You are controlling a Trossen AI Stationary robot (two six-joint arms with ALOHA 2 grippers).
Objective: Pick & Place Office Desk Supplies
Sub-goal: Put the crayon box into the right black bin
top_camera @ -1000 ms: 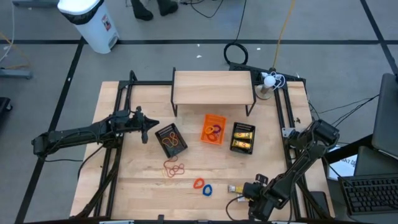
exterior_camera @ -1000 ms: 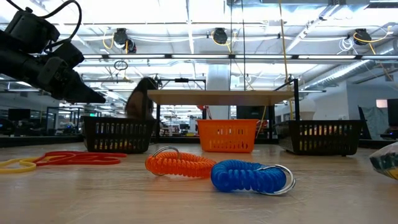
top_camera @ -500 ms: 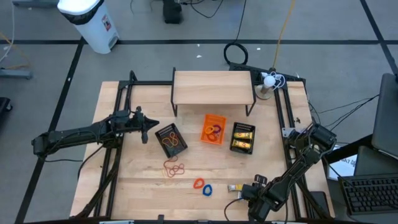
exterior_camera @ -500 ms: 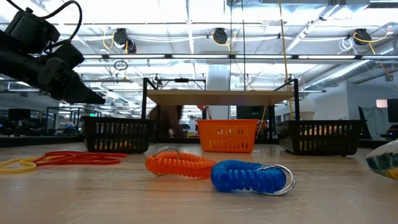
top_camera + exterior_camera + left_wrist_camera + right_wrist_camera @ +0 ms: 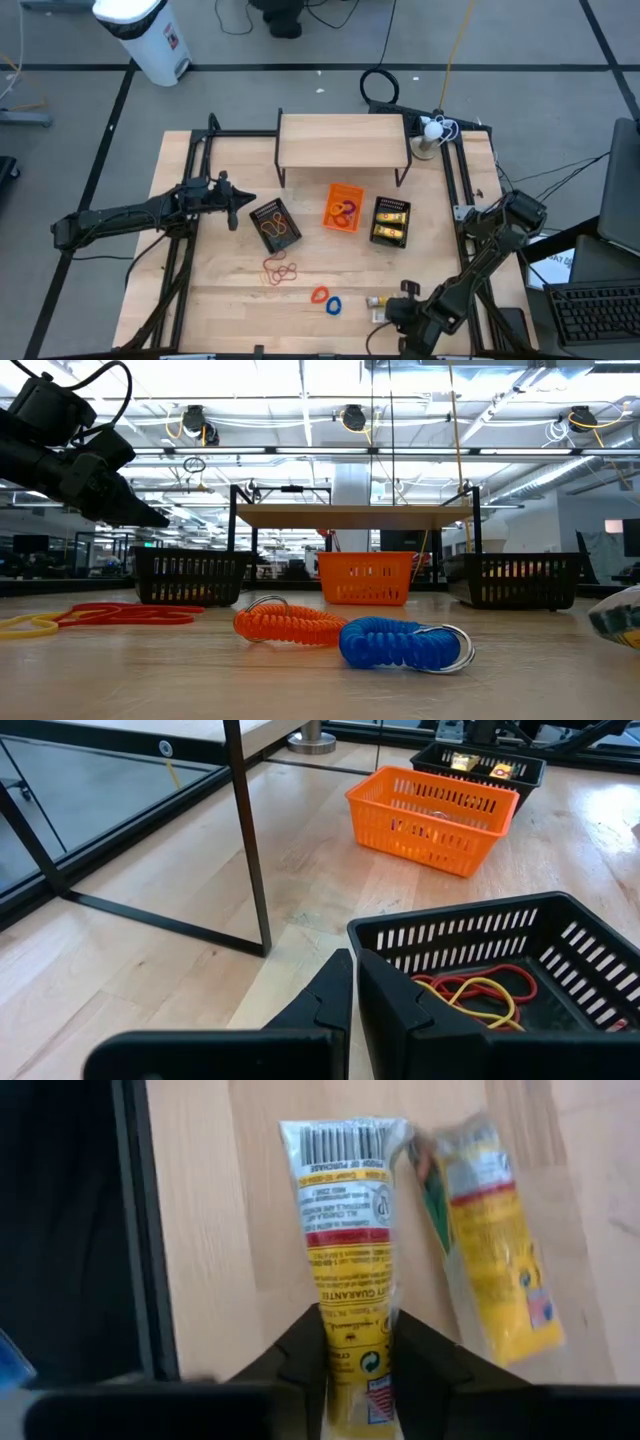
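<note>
1. High view: The right gripper [image 5: 385,312] sits low at the table's [image 5: 230,290] near edge, right of centre, over the yellow-and-white packets [image 5: 377,302]. The left gripper [image 5: 243,209] hangs just left of the left mesh bin [image 5: 274,224], which holds rubber bands. The orange bin [image 5: 343,207] stands in the middle with coloured rings inside; the right mesh bin [image 5: 390,221] holds yellow packets. Loose rubber bands [image 5: 279,270] lie near the left bin, and an orange coil ring [image 5: 318,295] touches a blue coil ring [image 5: 333,304] closer to the near edge. A small wooden shelf [image 5: 343,140] stands at the far side.

2. Low view: The two coil rings lie in front, orange [image 5: 290,626] left of blue [image 5: 400,644]; flat bands [image 5: 120,614] lie farther left. The three bins line up behind them in front of the shelf, with a bright workshop hall beyond.

3. Left wrist view: The left gripper's fingers [image 5: 330,995] are pressed together, holding nothing, at the near wall of the mesh bin [image 5: 470,925] with red and yellow bands [image 5: 480,993].

4. Right wrist view: The right gripper's fingers [image 5: 305,1355] stand narrow, one on each side of the end of one packet [image 5: 345,1270]; a second packet [image 5: 490,1235] lies just beside it on the bare wood.
</note>
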